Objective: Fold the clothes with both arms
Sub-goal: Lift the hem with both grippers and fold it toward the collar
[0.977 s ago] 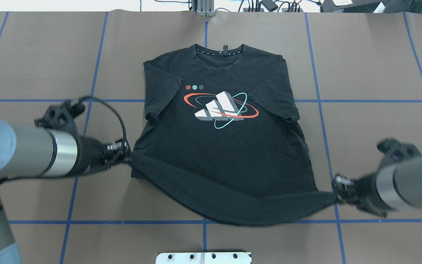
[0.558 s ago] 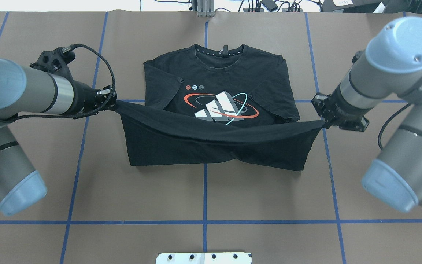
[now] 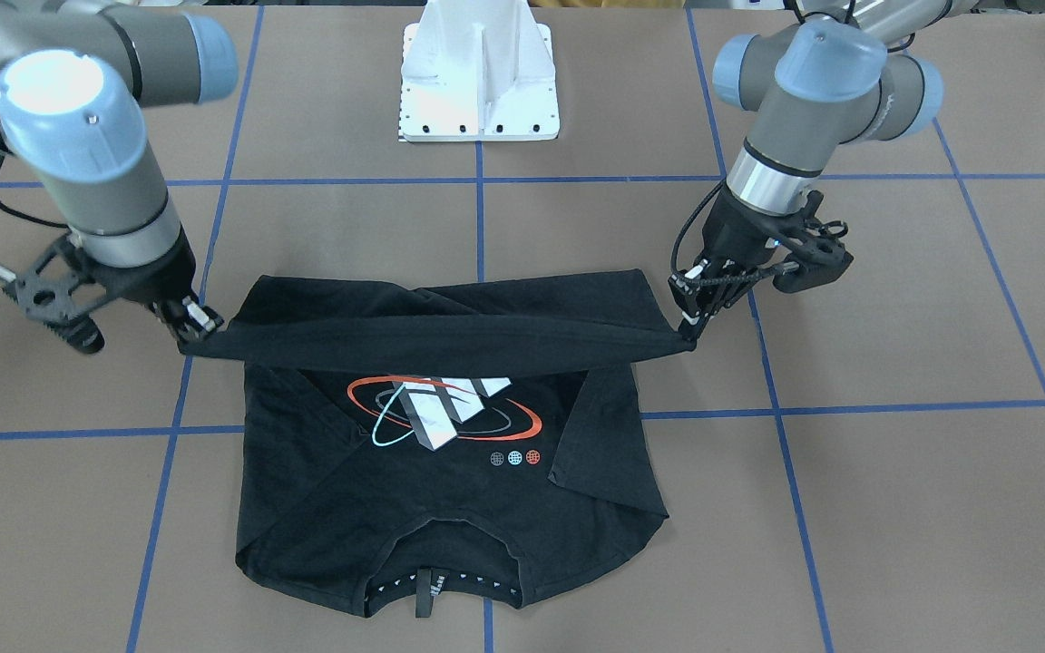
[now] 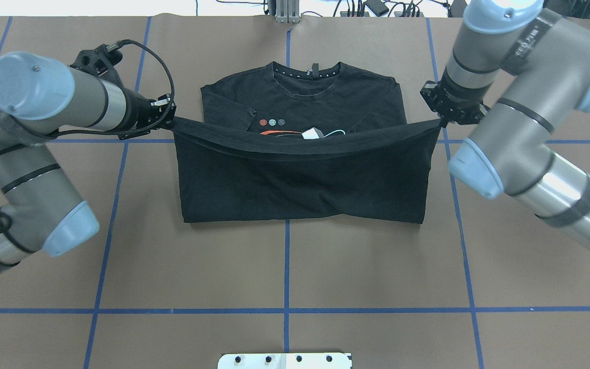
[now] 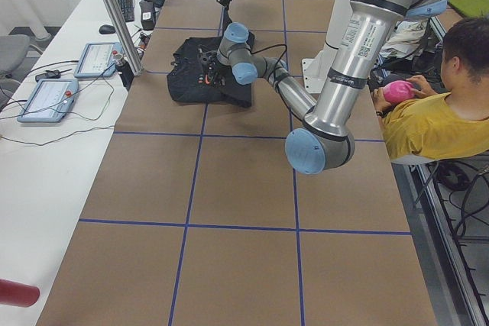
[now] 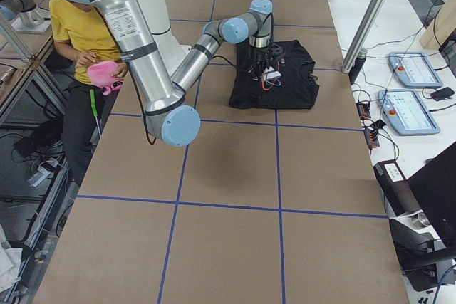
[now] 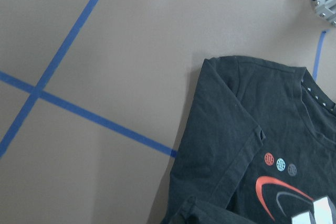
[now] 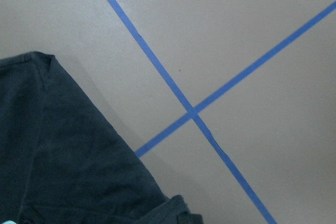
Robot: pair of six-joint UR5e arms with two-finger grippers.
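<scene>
There is one black T-shirt (image 4: 300, 184), two arms and two tools. The T-shirt lies at the middle of the table (image 4: 285, 266), its collar on the side away from the robot. Its lower half is doubled over itself. The hem hangs stretched in a shallow sag between the tools, above the chest print (image 3: 445, 413), which it partly hides in the overhead view. Three small round marks (image 3: 515, 458) sit beside the print.

The left arm (image 4: 64, 105) reaches steeply down, and the left tool (image 4: 169, 119) is clenched on one hem corner. The right arm (image 4: 484, 61) bends down steeply from a high elbow, and the right tool (image 4: 441, 120) grips the other corner.
</scene>
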